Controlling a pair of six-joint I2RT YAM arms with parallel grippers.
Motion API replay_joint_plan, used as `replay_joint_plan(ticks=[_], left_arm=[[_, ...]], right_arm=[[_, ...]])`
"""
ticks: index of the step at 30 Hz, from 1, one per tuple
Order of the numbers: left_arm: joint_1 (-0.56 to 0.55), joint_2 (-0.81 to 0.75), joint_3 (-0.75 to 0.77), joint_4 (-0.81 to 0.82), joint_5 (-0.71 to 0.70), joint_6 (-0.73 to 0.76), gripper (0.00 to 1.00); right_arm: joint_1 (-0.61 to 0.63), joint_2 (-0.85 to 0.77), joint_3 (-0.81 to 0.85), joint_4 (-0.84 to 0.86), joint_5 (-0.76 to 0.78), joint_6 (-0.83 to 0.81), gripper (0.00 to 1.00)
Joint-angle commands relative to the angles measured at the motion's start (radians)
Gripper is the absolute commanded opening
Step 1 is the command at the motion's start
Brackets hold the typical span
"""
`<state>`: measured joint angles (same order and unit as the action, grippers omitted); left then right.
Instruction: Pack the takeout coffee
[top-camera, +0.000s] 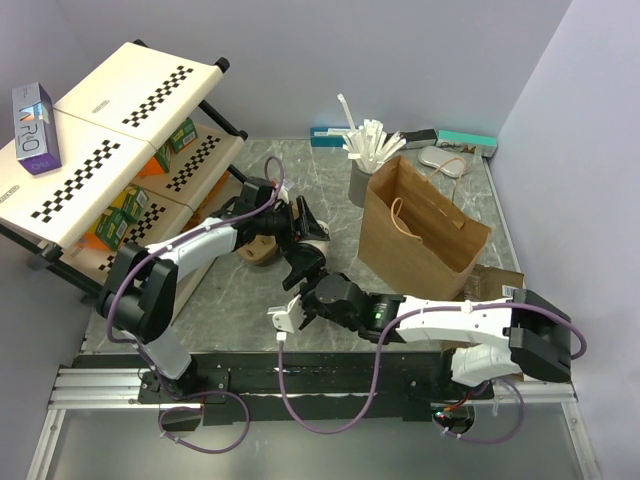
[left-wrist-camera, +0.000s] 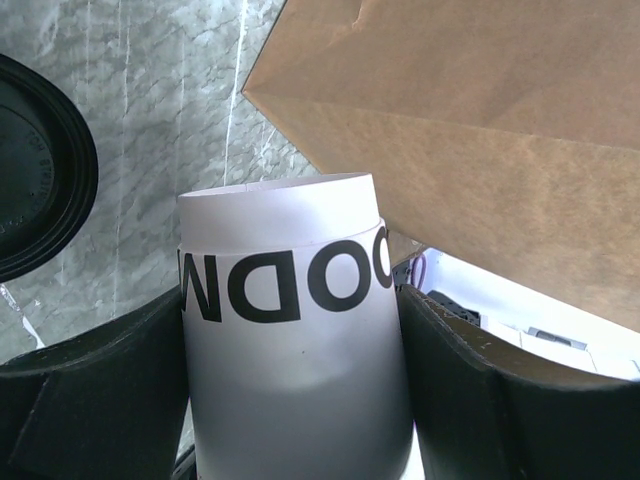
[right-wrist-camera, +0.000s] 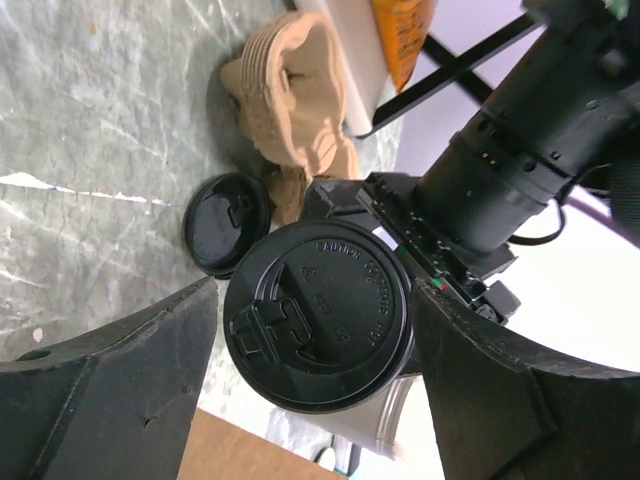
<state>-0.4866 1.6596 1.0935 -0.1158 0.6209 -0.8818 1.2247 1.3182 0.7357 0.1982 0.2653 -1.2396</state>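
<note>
The white paper cup with black lettering is clamped between the fingers of my left gripper, in front of the bag; it also shows in the top view. My right gripper is shut on a round black lid, held right against the cup, whose white wall shows just behind the lid. I cannot tell whether the lid is seated. From above, the left gripper and right gripper meet at the cup. A second black lid lies flat on the table, also in the left wrist view.
The open brown paper bag stands right of the cup, close to it in the left wrist view. The brown pulp carrier lies left of the grippers. A dark grey cup of white sticks stands behind. A shelf rack fills the left.
</note>
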Motion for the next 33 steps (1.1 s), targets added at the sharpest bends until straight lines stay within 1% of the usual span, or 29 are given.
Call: replay_joint_plan(ticks=[1,7,11,19,21,26,33], left_arm=[[0.003,-0.047,-0.004,0.036,-0.004,-0.019,0.71],[0.005,-0.055,-0.009,0.033,-0.006,-0.013,0.71],[0.008,-0.057,-0.015,0.033,-0.004,-0.011,0.71],[0.01,-0.06,-0.015,0.036,0.0,-0.008,0.71],[0.011,-0.06,-0.017,0.034,0.0,-0.009,0.71],[0.013,-0.057,-0.011,0.039,-0.001,-0.006,0.74],[0.019,-0.047,0.002,0.031,-0.004,-0.008,0.9]], right_arm=[[-0.017,0.036,0.079,-0.039,0.044,0.025,0.82],[-0.034,0.059,0.102,-0.046,0.052,0.02,0.8],[-0.039,0.075,0.119,-0.092,0.055,0.032,0.77],[-0.056,0.105,0.134,-0.097,0.074,0.028,0.77],[-0.063,0.11,0.143,-0.103,0.077,0.028,0.73],[-0.073,0.102,0.159,-0.129,0.065,0.026,0.54],[-0.077,0.061,0.166,-0.193,0.061,0.066,0.44]])
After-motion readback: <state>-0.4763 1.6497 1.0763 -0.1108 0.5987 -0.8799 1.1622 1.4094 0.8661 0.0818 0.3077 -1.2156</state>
